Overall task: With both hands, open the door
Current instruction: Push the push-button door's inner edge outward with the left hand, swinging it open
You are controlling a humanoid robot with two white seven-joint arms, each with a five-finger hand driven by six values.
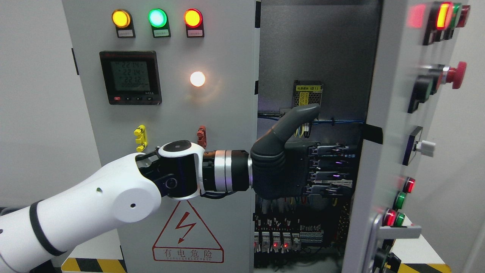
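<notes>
The grey electrical cabinet's right door (382, 113) is swung out towards me and shows nearly edge-on, its buttons and lamps facing right. The left door (170, 113) is closed. My left arm comes in from the lower left and crosses in front of the left door. Its dark left hand (322, 151) is inside the cabinet opening (314, 49), thumb up, fingers (329, 167) stretched flat towards the right door's inner edge and holding nothing. Whether the fingertips touch the door I cannot tell. The right arm is out of view.
A silver handle (398, 231) and a red mushroom button (456, 74) stick out of the open door. Relays and wiring (284, 239) fill the lower interior. The left door carries a meter (130, 77), lamps and a warning triangle (187, 235). Yellow-black hazard tape (94, 265) edges the base.
</notes>
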